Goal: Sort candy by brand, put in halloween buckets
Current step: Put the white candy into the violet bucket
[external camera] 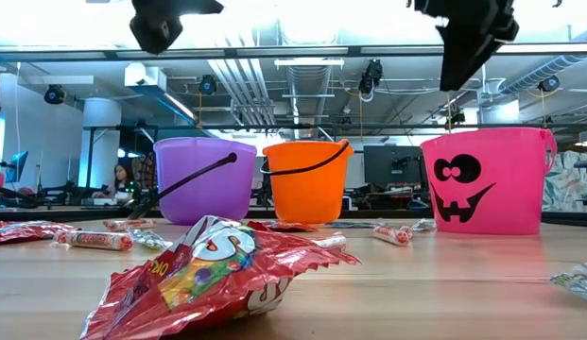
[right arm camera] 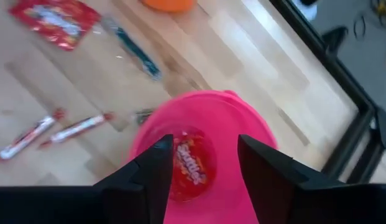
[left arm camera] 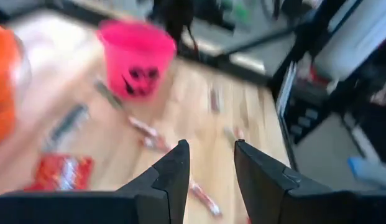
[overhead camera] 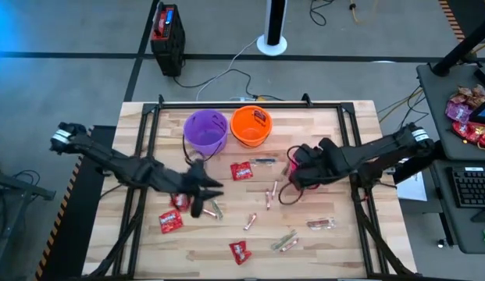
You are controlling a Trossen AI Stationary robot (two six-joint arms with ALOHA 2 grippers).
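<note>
Hovering above the table (overhead camera: pixel 344 234), well right of centre: right gripper (right arm camera: pixel 199 165), fingers spread and empty, directly over the pink bucket (right arm camera: pixel 202 155). Lying flat on that bucket's floor: one red packet (right arm camera: pixel 191 163). Hiding the pink bucket almost wholly from overhead: the right arm itself.

Hanging over the left-centre of the table: left gripper (left arm camera: pixel 208 171), fingers parted, gripping nothing, aimed rightward toward the pink bucket (left arm camera: pixel 137 59). Lying just beside it in the high view: a red packet (overhead camera: pixel 180 201) and a small bar (overhead camera: pixel 215 208).

Standing side by side at the far edge: purple bucket (overhead camera: pixel 205 129) on the left, orange bucket (overhead camera: pixel 251 126) on the right, close together, handles drooping over their fronts.

Lying scattered over the near and middle table: red packets (overhead camera: pixel 241 171), (overhead camera: pixel 170 222), (overhead camera: pixel 240 251); pinkish sticks (overhead camera: pixel 270 193), (overhead camera: pixel 250 222), (overhead camera: pixel 320 224); a pale wrapped piece (overhead camera: pixel 286 242); a thin dark strip (overhead camera: pixel 263 161) just near the orange bucket.

Blocking much of the low view: a crumpled red packet (external camera: pixel 213 274) right at the near edge.

Sitting on the floor beyond the table: a black and red box (overhead camera: pixel 167 35), cable trailing toward the table.
</note>
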